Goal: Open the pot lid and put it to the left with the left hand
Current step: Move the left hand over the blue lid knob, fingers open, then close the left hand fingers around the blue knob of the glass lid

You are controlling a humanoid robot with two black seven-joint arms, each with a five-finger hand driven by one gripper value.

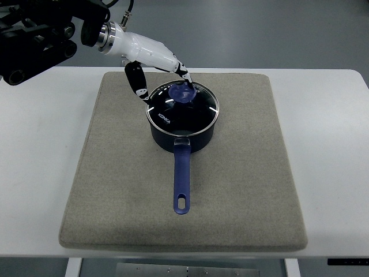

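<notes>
Dark blue saucepan (183, 134) with long blue handle pointing toward the near edge, standing slightly far of centre on a grey rectangular felt mat (242, 190) that covers most of the white tabletop (34, 173). Round glass lid (180, 112) with steel rim and blue knob (184, 94), seated on the saucepan. White-and-black left hand (164, 72), reaching in from the far left, fingers (183, 75) open over the knob and thumb hanging just left of the lid rim; the knob is not yet grasped.

Bright, even overhead light, sharp focus, soft shadows, and white glare streaks on the glass lid (183, 108).
</notes>
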